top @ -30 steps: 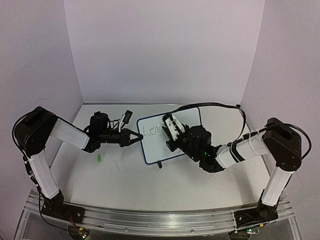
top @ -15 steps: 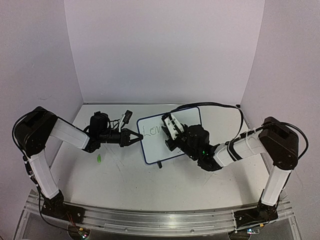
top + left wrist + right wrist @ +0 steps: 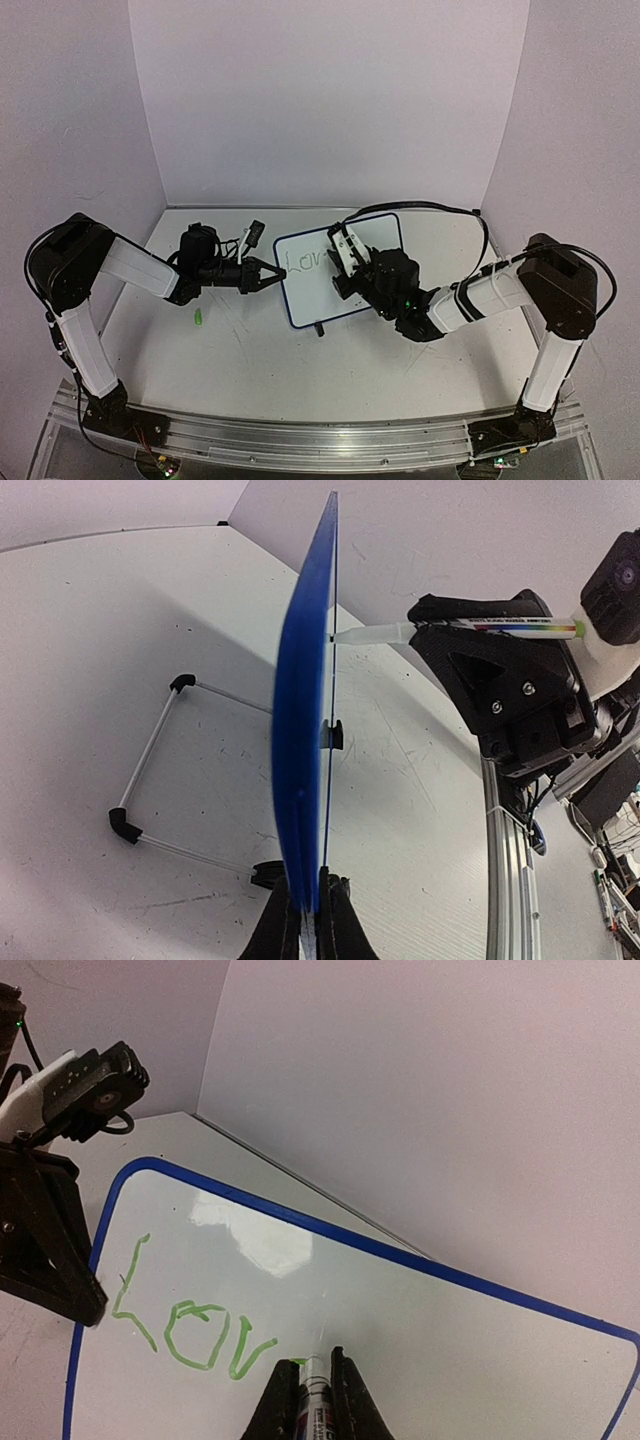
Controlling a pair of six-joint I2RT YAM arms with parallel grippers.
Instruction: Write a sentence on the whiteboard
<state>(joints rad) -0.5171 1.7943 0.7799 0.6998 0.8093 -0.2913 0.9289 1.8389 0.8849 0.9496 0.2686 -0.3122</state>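
Note:
The whiteboard (image 3: 318, 295) stands tilted on the table, blue-rimmed. My left gripper (image 3: 272, 276) is shut on its left edge; in the left wrist view the board (image 3: 300, 730) shows edge-on, clamped between my fingers at the left gripper (image 3: 310, 892). My right gripper (image 3: 344, 254) is shut on a marker (image 3: 316, 1405), whose tip touches the board face (image 3: 460, 1340). The sentence (image 3: 190, 1330) so reads "Lov" in green, with a fresh green mark at the tip. From the left wrist the marker (image 3: 500, 627) meets the board in its upper part.
A small green marker cap (image 3: 199, 318) lies on the table left of the board. The board's wire stand (image 3: 150, 770) with black feet spreads behind it. Purple walls close the back and sides. A cable runs over the right arm (image 3: 480, 295).
My right gripper with the marker has shifted slightly right and up along the board. The left arm and the board have stayed put.

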